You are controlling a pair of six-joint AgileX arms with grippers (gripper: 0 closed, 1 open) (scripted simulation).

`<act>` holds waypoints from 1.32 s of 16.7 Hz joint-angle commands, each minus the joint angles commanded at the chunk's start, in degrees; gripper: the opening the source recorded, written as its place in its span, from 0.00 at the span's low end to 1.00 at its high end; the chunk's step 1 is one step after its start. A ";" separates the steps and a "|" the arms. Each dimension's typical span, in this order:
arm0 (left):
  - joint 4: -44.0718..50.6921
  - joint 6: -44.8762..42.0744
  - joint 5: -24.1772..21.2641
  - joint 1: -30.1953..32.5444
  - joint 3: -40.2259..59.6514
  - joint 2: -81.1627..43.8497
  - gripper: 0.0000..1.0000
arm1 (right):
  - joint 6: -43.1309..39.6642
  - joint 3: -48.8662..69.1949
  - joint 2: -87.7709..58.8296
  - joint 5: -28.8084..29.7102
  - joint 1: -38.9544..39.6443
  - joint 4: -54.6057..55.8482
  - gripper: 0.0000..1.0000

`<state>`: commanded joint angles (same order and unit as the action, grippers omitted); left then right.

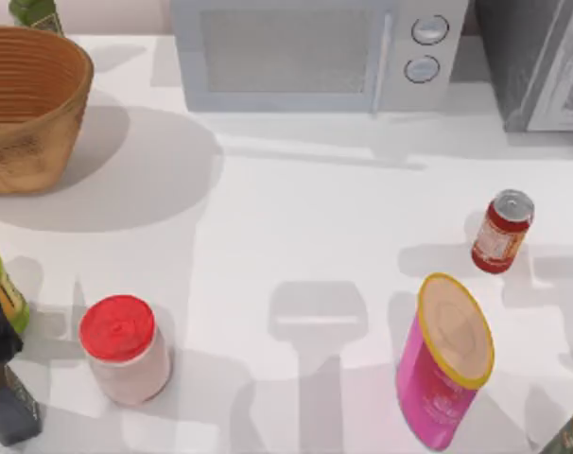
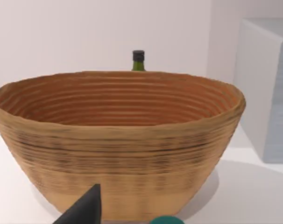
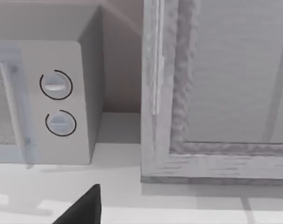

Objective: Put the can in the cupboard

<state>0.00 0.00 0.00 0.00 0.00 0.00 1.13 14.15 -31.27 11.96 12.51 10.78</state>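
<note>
White worktop (image 1: 296, 218), broad and evenly lit. Grey cupboard (image 1: 537, 61) at far right corner, door panel shut as far as could be judged; seen close and square-on from right wrist (image 3: 216, 93). Light grey microwave (image 1: 315, 52) with two round knobs just left of it, a narrow gap between. Woven basket (image 1: 26, 104) at far left, green bottle (image 2: 138, 60) behind. Tall pink canister (image 1: 444, 359) with yellow rim at near right. Red-lidded jar (image 1: 124, 348) at near left. Smallest: red can (image 1: 502, 230), upright on right side of worktop, apart from canister, in front of cupboard, touched by nothing.

Left hand (image 2: 83, 210) low at near left, facing basket; right hand (image 3: 81, 207) facing cupboard. Clenched or released: cannot tell for either.

Progress judged nil: can not grasped, door not opened. Left to do: open cupboard, pick up can, place inside.
</note>
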 joint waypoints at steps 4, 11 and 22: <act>0.00 0.00 0.00 0.00 0.00 0.00 1.00 | 3.73 5.24 -25.16 6.02 6.92 9.27 1.00; 0.00 0.00 0.00 0.00 0.00 0.00 1.00 | 12.01 6.48 -56.09 12.15 14.04 23.16 1.00; 0.00 0.00 0.00 0.00 0.00 0.00 1.00 | 14.75 8.43 -62.80 14.02 16.15 28.75 1.00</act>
<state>0.00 0.00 0.00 0.00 0.00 0.00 15.88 22.58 -94.07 25.98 28.66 39.52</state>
